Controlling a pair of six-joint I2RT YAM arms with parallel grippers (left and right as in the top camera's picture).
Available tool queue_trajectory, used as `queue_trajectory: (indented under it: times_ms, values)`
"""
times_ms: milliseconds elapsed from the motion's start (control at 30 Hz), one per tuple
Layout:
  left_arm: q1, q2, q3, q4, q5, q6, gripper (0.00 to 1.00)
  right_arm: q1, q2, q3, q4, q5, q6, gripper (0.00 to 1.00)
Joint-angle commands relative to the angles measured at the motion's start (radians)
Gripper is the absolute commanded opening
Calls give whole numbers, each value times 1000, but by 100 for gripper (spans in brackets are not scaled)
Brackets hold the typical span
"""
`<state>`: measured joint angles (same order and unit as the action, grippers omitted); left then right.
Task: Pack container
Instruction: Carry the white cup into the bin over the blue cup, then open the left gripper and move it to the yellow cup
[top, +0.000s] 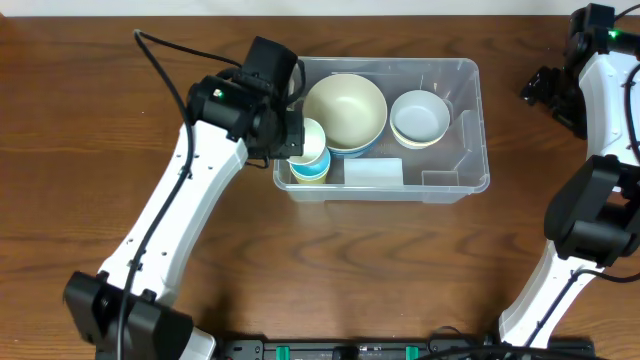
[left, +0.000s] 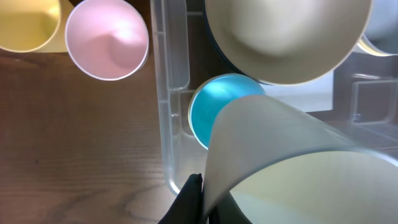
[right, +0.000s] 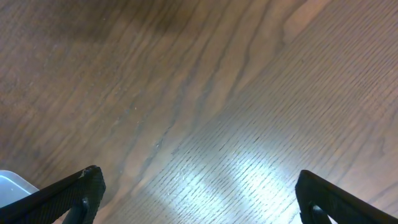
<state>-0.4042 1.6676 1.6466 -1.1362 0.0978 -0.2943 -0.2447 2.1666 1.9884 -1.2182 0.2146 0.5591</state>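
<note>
The container (top: 455, 150) sits mid-counter (top: 60, 150), long side toward the robot, with a pale label (top: 374, 172) at its near wall. It looks like thin, see-through plastic: probably light on its own, smooth and a bit slippery, with walls likely to flex now that it is loaded. The stiffened rim or the moulded notches would be the safest places to take hold, and a push low on a wall may work better than a one-sided lift. Inside are a large cream bowl (top: 345, 110), a white bowl (top: 420, 115) to its right, and a blue cup (left: 214, 109) in the near-left corner. The left tool (top: 288, 138) is clamped on the wall of a cream cup (left: 280, 162) just above that blue cup. A pink cup (left: 107, 38) and a yellow cup (left: 25, 25) wait outside on the counter. The right tool (right: 199, 186) hangs with its jaws wide apart, holding nothing, well off to the right.
</note>
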Motion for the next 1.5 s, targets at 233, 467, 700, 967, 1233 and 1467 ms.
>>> queue_trajectory:
  times_ms: [233, 467, 700, 967, 1233, 1467]
  values:
    - [-2, 82, -7, 16, -8, 18, 6, -11, 11, 4, -1, 14, 13, 99]
    - [-2, 82, -7, 16, -12, 18, 24, -10, 11, 4, -1, 14, 13, 99]
    - [5, 82, -3, 29, -16, 25, 65, -11, 11, 4, -1, 14, 13, 99]
    - [82, 64, 117, 30, -40, 24, 87, -11, 11, 4, -1, 14, 13, 99]
    - [273, 64, 164, 82, -61, -32, 94, -11, 11, 4, -1, 14, 13, 99]
    - [382, 146, 164, 84, -60, -63, 94, -10, 11, 4, -1, 14, 13, 99]
